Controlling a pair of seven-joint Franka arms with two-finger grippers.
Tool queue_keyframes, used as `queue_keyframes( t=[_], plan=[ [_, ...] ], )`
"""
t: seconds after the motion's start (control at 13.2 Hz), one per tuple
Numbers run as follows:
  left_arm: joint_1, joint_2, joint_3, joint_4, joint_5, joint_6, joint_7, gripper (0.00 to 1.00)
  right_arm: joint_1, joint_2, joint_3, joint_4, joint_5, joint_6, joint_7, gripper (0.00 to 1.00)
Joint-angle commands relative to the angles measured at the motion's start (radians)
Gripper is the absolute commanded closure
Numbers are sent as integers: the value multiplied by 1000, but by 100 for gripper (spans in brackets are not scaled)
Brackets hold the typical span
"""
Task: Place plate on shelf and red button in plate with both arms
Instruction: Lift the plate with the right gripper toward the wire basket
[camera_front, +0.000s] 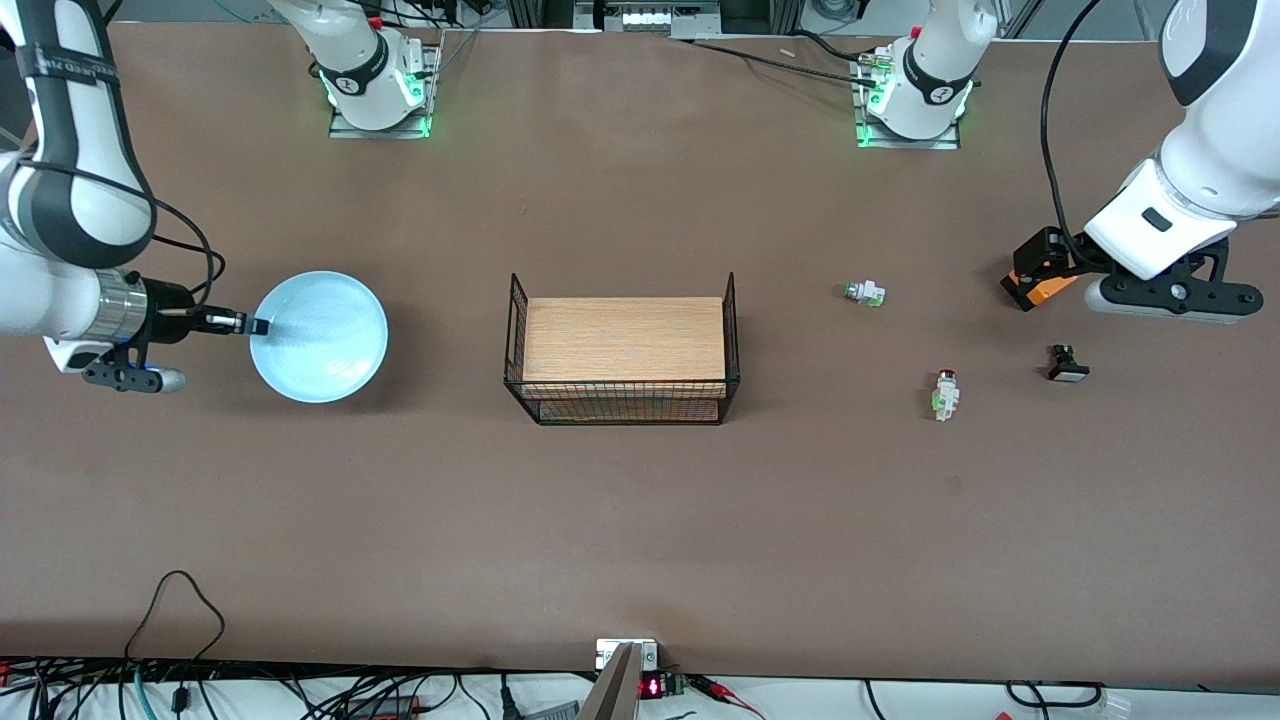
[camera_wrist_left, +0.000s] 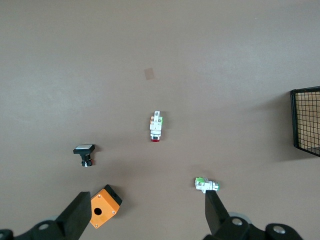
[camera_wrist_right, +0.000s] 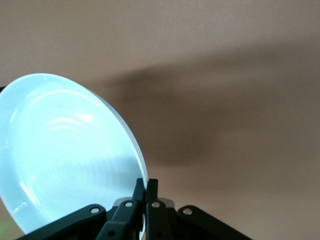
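The tiny white push-button with a round red cap (camera_front: 945, 392) lies nearest the camera at the left arm's end. The left gripper (camera_wrist_left: 145, 217) hovers there, jaws spread. The right gripper (camera_front: 250, 325) pinches the smooth, glazed pale-blue round plate (camera_front: 320, 336) by its thin rim — it could slip or tilt.

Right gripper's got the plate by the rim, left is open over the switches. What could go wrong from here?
1. The right gripper pinches only the thin rim of the plate; the plate may tilt or slip when carried to the rack.
2. The left gripper, open, hangs above three small switches; the red button lies near the green-capped switch and black switch, so it could pick wrongly.
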Motion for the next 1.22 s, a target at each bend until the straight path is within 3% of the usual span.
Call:
queue_keyframes(
  t=[0.0, 0.53, 1.14],
  plan=[
    [1, 12, 2, 29, -14, -17, 7, 0, 32, -73, -1, -1, 35, -90, 141, 100],
    [3, 12, 2, 29, -14, -18, 7, 0, 201, -216, -3, -1, 35, -186, 460, 100],
    [3, 12, 2, 29, -14, -18, 7, 0, 373, -241, 7, -1, 35, -175, 758, 100]
  ],
)
